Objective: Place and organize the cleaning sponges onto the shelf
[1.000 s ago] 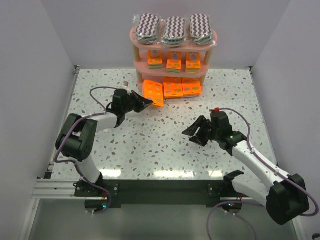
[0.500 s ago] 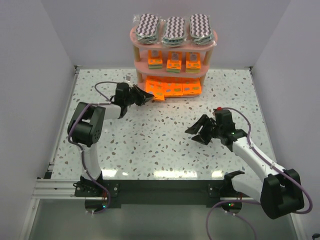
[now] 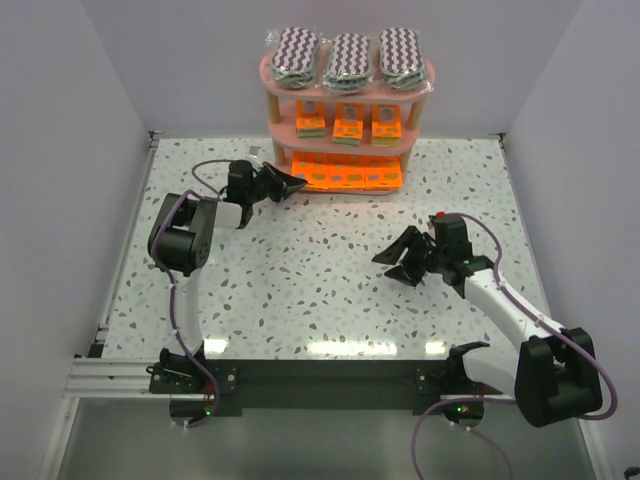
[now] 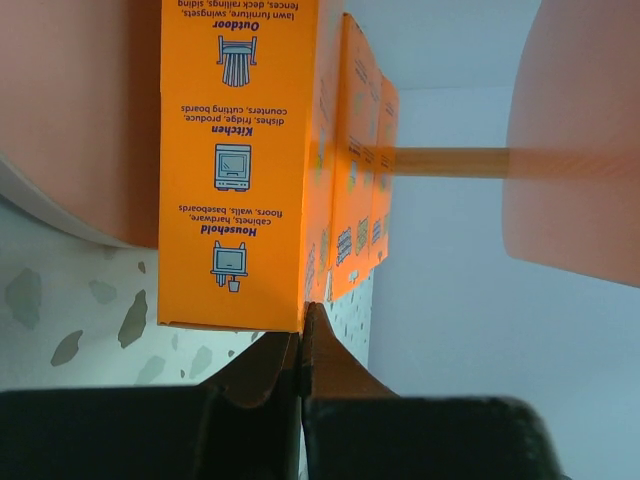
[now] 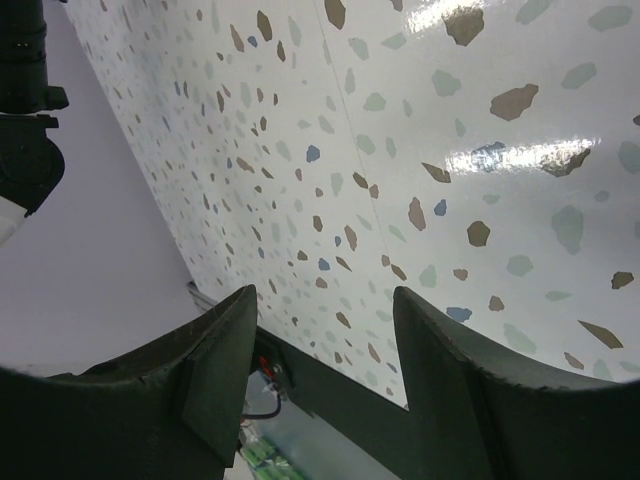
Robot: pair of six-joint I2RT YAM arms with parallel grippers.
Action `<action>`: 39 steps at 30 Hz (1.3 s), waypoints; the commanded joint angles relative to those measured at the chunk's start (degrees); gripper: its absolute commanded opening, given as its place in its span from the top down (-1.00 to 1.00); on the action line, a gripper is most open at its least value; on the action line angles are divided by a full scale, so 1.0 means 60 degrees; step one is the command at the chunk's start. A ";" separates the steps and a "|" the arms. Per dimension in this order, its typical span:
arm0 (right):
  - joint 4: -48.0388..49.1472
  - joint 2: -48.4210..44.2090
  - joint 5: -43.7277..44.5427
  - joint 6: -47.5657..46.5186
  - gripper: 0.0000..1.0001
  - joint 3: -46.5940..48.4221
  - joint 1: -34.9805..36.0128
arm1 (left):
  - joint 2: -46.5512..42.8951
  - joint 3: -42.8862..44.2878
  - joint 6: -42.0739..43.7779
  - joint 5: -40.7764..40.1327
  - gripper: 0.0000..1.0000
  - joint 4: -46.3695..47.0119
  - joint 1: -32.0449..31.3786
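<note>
You're working in a robotics lab cell: plain white walls box in a speckled table on aluminium framing.

Black-and-white arms, purple cables

A: Count of zigzag packs, upper centre of frame?
B: Three.
A: Small orange packets?
B: Three. Directly below, larger orange packets: three.
A: Shelf?
B: One, with three tiers.
A: Arms?
B: Two.

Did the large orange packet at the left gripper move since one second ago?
Yes. The large orange packet went toward the shelf and now lies in its bottom tier beside the other two packets.
</note>
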 commanded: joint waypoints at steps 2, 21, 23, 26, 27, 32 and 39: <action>0.0433 0.0139 -0.0435 -0.0212 -0.20 0.0336 -0.0114 | 0.0463 0.0341 -0.0001 0.0630 1.00 0.0237 -0.0024; 0.0418 0.0184 -0.0640 -0.0329 -0.23 0.0585 -0.0188 | -0.1334 -0.1107 0.0715 0.0791 -0.76 -0.0186 0.0152; 0.0302 0.0096 -0.0655 -0.0358 -0.24 0.0658 -0.0188 | -0.1863 -0.1474 0.1038 0.0820 -0.79 -0.0873 0.0137; -0.0077 -0.0123 -0.0524 -0.0636 -0.26 0.0862 -0.0188 | -0.3107 -0.1899 0.2410 0.0791 -0.81 -0.2453 0.0137; -0.0210 -0.0182 -0.0524 -0.0883 -0.30 0.0935 -0.0188 | -0.3807 -0.1987 0.2721 0.0733 -0.82 -0.2951 0.0137; -0.1380 -0.0577 -0.0026 -0.1632 -0.58 0.1477 -0.0188 | -0.6051 -0.2397 0.4710 0.0514 -0.84 -0.6247 0.0123; -0.3095 -0.1514 0.1057 -0.2612 -0.96 0.2253 -0.0203 | -0.9637 -0.2324 0.6224 -0.1024 -0.87 -1.0583 0.0123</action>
